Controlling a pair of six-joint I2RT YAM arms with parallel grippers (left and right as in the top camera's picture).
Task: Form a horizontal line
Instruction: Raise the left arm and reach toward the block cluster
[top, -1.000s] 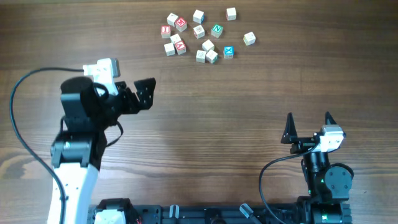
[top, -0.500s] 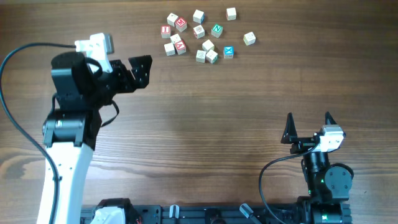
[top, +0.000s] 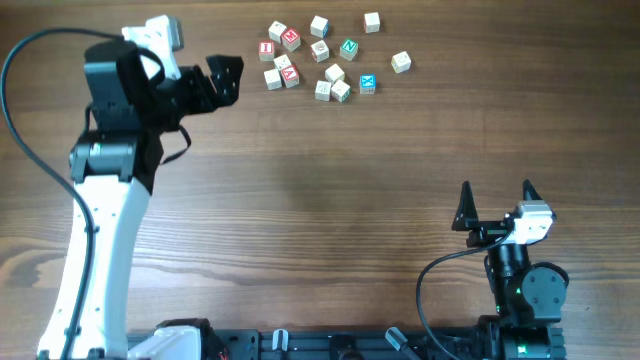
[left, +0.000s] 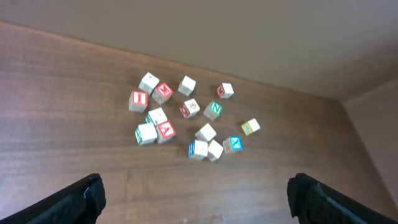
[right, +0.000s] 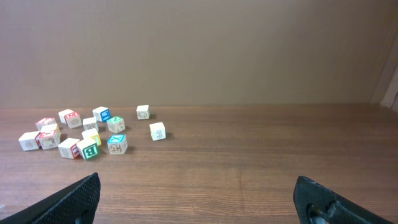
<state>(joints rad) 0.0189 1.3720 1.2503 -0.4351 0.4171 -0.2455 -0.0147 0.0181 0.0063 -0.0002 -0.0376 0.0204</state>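
Small wooden letter cubes lie in a loose cluster (top: 320, 55) at the far side of the table. Along its near edge, two pale cubes (top: 322, 89) (top: 341, 91) touch side by side, and a cyan-faced cube (top: 367, 84) sits just right of them, slightly farther back with a small gap. The left wrist view shows the same three: pale cubes (left: 198, 149) (left: 215, 149) and cyan-faced cube (left: 234, 144). No straight horizontal line of touching cubes shows. My left gripper (top: 228, 82) (left: 196, 190) hovers open just left of the cluster, empty. My right gripper (top: 496, 190) (right: 198, 183) stands open and empty at the near right.
Other cubes with red (top: 290, 38) and green (top: 348, 47) letters lie scattered in the cluster, with single pale cubes at its right edge (top: 400, 62) (top: 372, 21). A beige wall rises behind the table's far edge (right: 249, 104).
My left arm has swung away from me toward the far side, bringing its open gripper up beside the cluster. The cubes and the right arm have not moved.
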